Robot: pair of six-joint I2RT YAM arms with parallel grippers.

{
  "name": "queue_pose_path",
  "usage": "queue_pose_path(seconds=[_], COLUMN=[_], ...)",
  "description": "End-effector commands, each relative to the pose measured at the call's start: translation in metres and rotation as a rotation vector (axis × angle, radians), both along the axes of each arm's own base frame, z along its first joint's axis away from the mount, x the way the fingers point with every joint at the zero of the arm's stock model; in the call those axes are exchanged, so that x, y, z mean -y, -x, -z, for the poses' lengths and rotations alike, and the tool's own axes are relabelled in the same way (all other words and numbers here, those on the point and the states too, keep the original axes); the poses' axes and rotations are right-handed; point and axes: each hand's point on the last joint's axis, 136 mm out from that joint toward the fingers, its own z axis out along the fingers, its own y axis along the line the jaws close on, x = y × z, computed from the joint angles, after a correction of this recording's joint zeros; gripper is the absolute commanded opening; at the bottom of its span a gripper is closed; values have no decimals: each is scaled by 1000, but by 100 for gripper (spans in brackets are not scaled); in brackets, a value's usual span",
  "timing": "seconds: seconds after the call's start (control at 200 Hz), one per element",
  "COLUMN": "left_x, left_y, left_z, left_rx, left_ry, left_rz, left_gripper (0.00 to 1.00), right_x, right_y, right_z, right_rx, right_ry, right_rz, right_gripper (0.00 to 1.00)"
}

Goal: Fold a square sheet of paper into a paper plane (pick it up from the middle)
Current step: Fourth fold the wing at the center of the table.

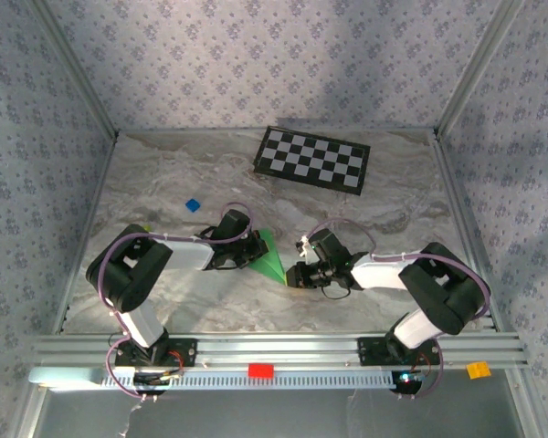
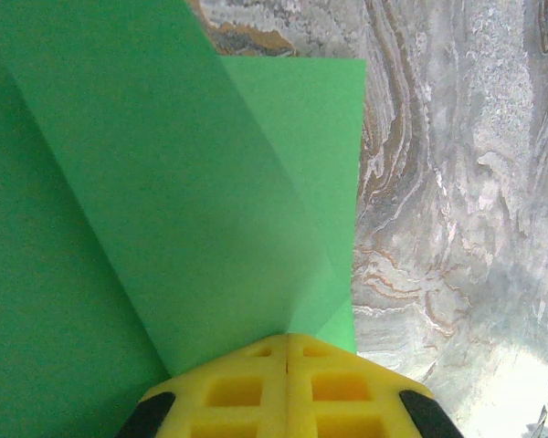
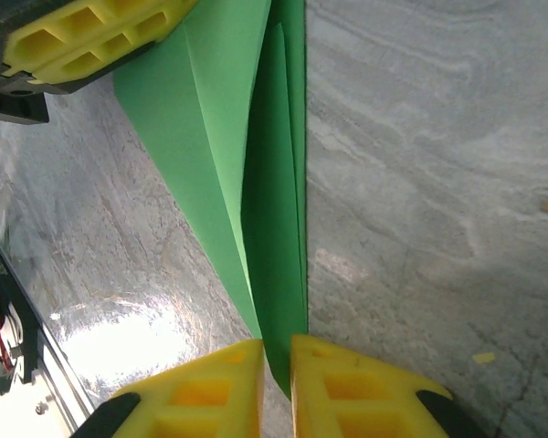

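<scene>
Overhead, the green paper [image 1: 270,255] lay between the arms as a slim wedge. Its long axis ran from the left gripper [image 1: 245,253] to a point at the right gripper [image 1: 295,275], with both about equally near. Through the left wrist, ribbed yellow fingers [image 2: 247,392] were pressed together on a smooth, matte flap. Through the right wrist, the creased tip sat in the narrow gap between fingers [image 3: 201,397]; whether they pinched it I could not tell.

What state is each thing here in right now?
green paper: folded into a pointed shape, one flap lifted.
left gripper: shut on the green paper's wide end.
right gripper: partly open around its point.
checkerboard: lying flat, untouched.
blue block: lying apart, untouched.
</scene>
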Motion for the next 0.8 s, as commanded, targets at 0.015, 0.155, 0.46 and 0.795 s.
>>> queue_pose_path(seconds=[0.015,0.155,0.46,0.795], left_x=[-13,-13,-13,-13], left_y=[10,10,10,10], left_z=[24,23,24,24], left_rx=[-63,-63,-64,-64], left_ry=[-73,-73,-73,-73], left_rz=[-14,-13,-13,-12], left_gripper=[0,0,0,0], right_x=[31,29,29,28], right_y=[26,25,19,14], right_z=[39,36,27,23], right_rx=[-114,-107,-53,-18], right_ry=[171,162,206,236], right_rz=[8,4,-19,-28], right_gripper=[13,16,24,24])
